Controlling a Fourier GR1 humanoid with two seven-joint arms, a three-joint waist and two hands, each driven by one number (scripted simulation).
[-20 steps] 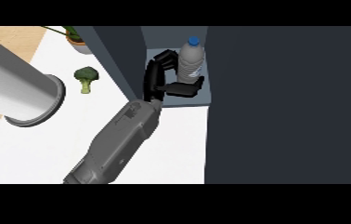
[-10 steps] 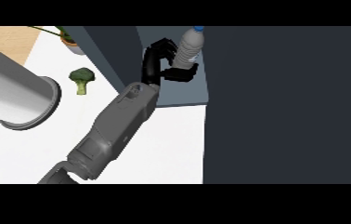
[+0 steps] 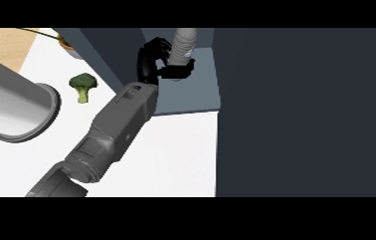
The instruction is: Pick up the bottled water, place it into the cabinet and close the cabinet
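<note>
Left hand (image 3: 156, 60): clenched round the bottled water (image 3: 182, 46), fingers curled at its left side, thumb beneath and to its right. Right hand: not seen in the head view.

Bottled water: held inside the open cabinet (image 3: 187, 92), above the cabinet floor; long axis near upright, upper end cut off by the view's top edge. Whether its base touches the floor cannot be told.

Relation governing the coming move: the bottle is judged to lie just right of the palm, so release is made by opening leftward.

Worktop (image 3: 176, 149): a broccoli floret (image 3: 84, 84) and a steel pot (image 3: 22, 109) are set left of the forearm.
</note>
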